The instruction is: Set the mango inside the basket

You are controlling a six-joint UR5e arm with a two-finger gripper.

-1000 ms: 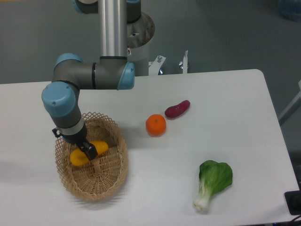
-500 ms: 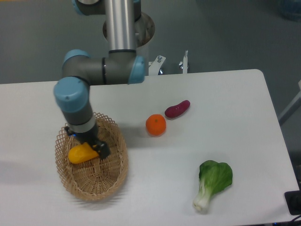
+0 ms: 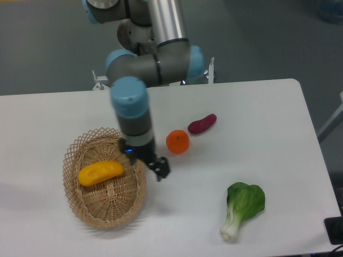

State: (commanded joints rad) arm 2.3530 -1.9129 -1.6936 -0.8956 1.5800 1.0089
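A: Where is the mango (image 3: 100, 173) lying?

B: It is resting inside the basket (image 3: 86, 213), in the upper half, its long axis running from 8 o'clock to 2 o'clock.

A: And the gripper (image 3: 160, 170)?

B: It is hanging over the table (image 3: 257, 112) just past the basket's rim at 3 o'clock, holding nothing; the fingers are standing fully open.

A: What else is lying there?

B: An orange (image 3: 177, 142) at 1 o'clock from the gripper, a purple sweet potato (image 3: 202, 123) just beyond it, and a bok choy (image 3: 242, 208) at 4 o'clock.
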